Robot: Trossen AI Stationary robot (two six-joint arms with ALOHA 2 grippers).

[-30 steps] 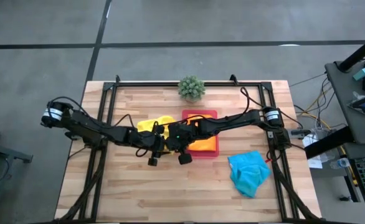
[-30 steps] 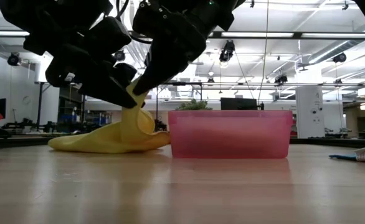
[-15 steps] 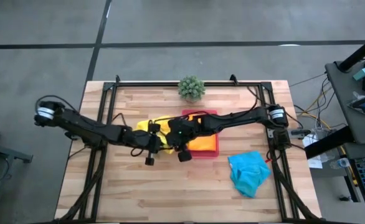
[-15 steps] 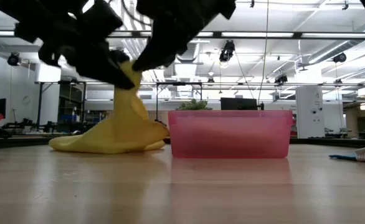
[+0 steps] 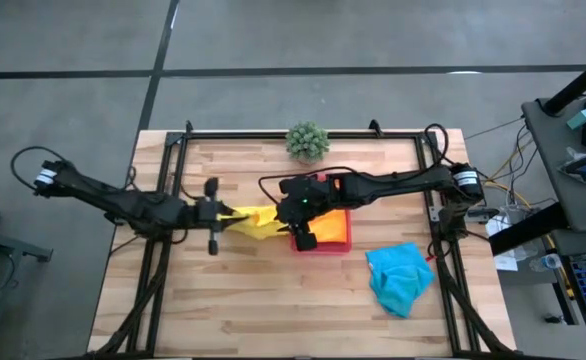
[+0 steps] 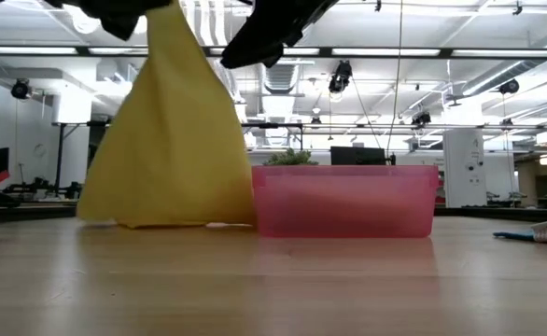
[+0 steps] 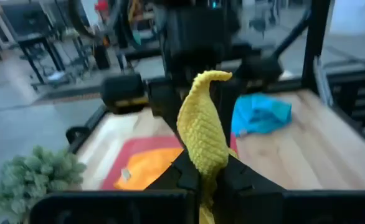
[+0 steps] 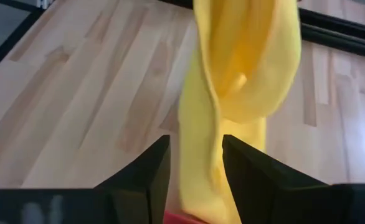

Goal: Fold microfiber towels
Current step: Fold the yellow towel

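The yellow towel hangs in a broad triangle from my left gripper, which is shut on its top left of the tray; the gripper also shows in its wrist view. My right gripper stands open over the tray's left end, and the yellow cloth shows past the gap between its fingers. An orange towel lies in the pink tray. A turquoise towel lies crumpled at the near right. My left gripper pinches the yellow towel between its two fingers just below a pointed corner, which sticks out past the fingertips. The fingers come about level from the table's left. The towel hangs below them, and its lower edge rests on the table.
A small green potted plant stands at the far edge, behind the tray. A black frame runs along the table's far and side edges. Bare wood lies along the near edge, left of the turquoise towel.
My left gripper has gone up and toward the table's left edge with the yellow towel's top. The towel has been drawn from a low heap into a tall hanging sheet, while its lower edge has stayed on the table. My right gripper has come off the towel and risen.
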